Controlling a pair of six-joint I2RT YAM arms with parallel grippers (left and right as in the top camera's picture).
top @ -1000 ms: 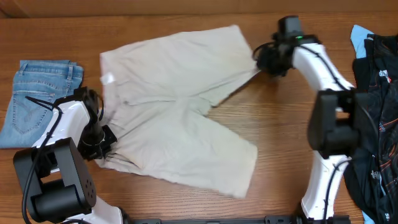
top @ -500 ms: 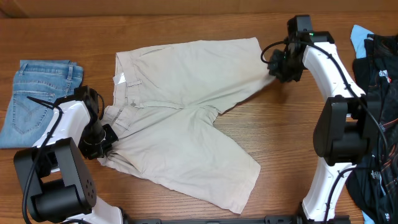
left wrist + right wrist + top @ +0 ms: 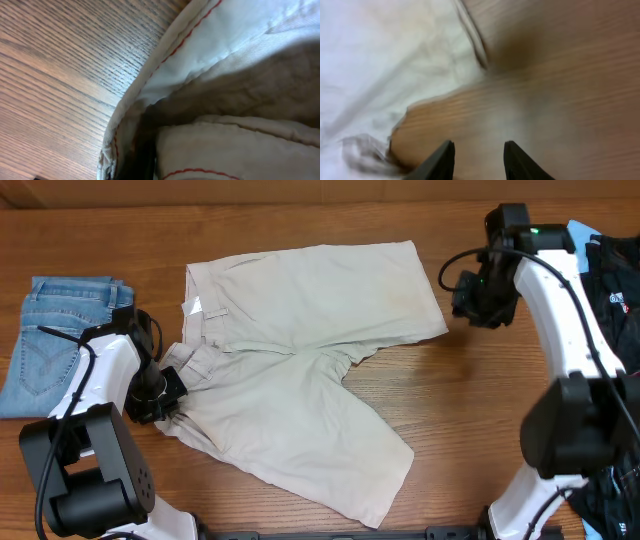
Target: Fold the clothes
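1. The shorts (image 3: 300,350) are spread flat in the middle of the table (image 3: 470,410). Their waist is on the left and their two legs are opened to the right.
2. A second ago, the far leg of the shorts was being held at its hem by the right gripper (image 3: 470,295) and pulled to the right. That leg has now been stretched out smooth.
3. The hem has since been let go. The right gripper is now seen just past the right edge of the shorts, over bare wood. Its fingers are spread apart and nothing is held between them.
4. The left gripper (image 3: 160,395) has been kept at the lower left corner of the shorts, on the waistband. It is closed on that corner, and cloth is bunched right up against its camera.
5. Folded jeans (image 3: 60,340) are seen left of the shorts, and a dark pile of clothes (image 3: 610,330) far to their right.
6. The flattening seems to be done, but no fold has been made yet. It is judged that one leg should be laid over the other next.
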